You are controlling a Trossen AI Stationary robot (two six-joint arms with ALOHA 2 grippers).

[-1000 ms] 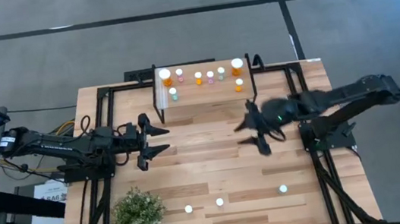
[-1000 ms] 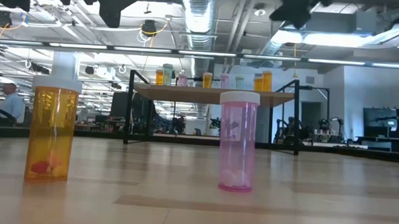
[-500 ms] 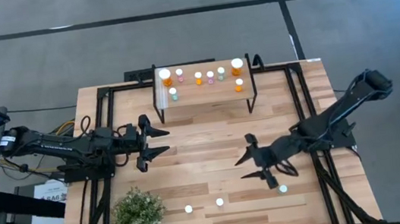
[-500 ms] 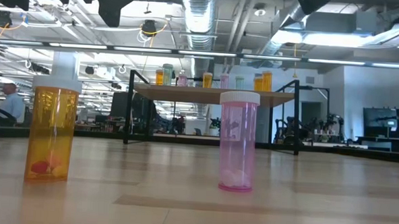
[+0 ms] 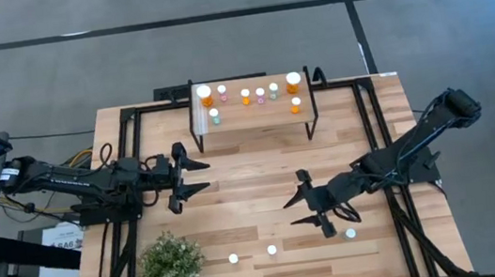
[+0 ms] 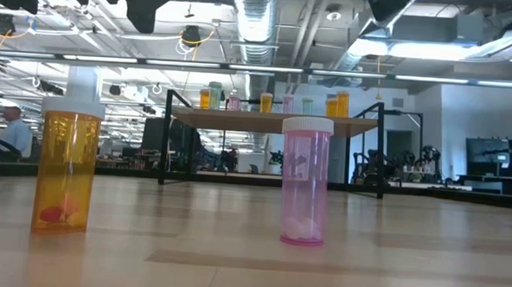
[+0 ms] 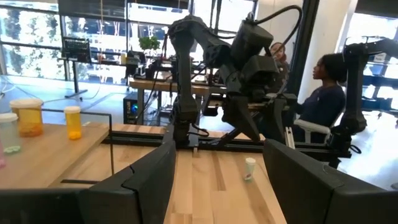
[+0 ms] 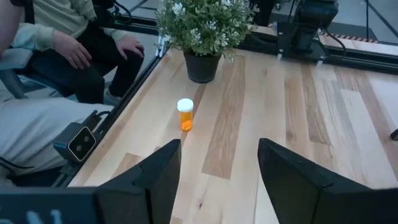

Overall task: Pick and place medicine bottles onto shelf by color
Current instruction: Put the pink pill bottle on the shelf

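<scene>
The table [image 5: 252, 171] carries both arms, the shelf, a plant and three loose bottles.

The right arm reaches from its base at the table's right edge, sloping low across the boards toward the near side. Its right gripper [image 5: 306, 211] sits above the table, near the three loose bottles, just beside the teal bottle [image 5: 350, 234] but apart from it. Its fingers [image 8: 292, 180] stand apart with bare boards between them; it holds nothing and touches nothing.

The left arm lies stretched from the left edge toward the table's middle. The left gripper [image 5: 189, 175] hangs over bare wood, well apart from every bottle. Its fingers [image 7: 140, 183] are spread wide and empty.

The shelf [image 5: 255, 119] stands at the far side of the table, between the two arm bases. On its plank are eight bottles: a large orange bottle [image 5: 205, 94] at its left end and another [image 5: 293, 82] at its right end, with smaller orange, pink and teal ones between them. All stand upright.

The plant [image 5: 170, 269] stands at the near left corner.

Along the near edge stand three loose bottles, all upright: a small orange bottle [image 8: 185, 114] nearest the plant, a pink bottle [image 6: 305, 182] in the middle, and the teal one to the right.

A seated person [image 8: 56, 37] shows beyond the table edge in the right wrist view.
</scene>
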